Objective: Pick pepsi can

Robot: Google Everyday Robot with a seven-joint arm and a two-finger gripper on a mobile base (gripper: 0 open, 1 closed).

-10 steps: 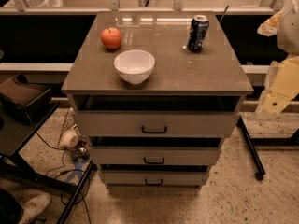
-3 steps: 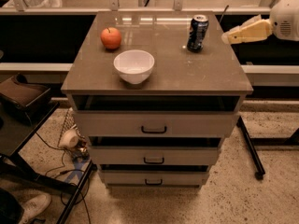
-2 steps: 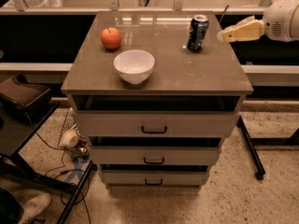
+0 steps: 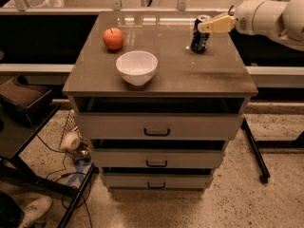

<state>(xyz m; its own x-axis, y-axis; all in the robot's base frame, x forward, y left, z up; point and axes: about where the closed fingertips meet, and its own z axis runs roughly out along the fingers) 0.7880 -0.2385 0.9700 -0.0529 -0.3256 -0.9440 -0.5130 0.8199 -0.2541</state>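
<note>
Gripper (image 4: 205, 26) moved in, now at pepsi can (image 4: 198, 42) top (grip state unclear rn).

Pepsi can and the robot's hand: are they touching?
Cannot tell. In the camera view the hand overlaps the upper part of the pepsi can, so neither contact nor a gap shows plainly.

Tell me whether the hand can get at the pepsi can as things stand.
Probably yes: the hand sits right at the top of the pepsi can, and the apple and bowl stand well apart from it.
</note>
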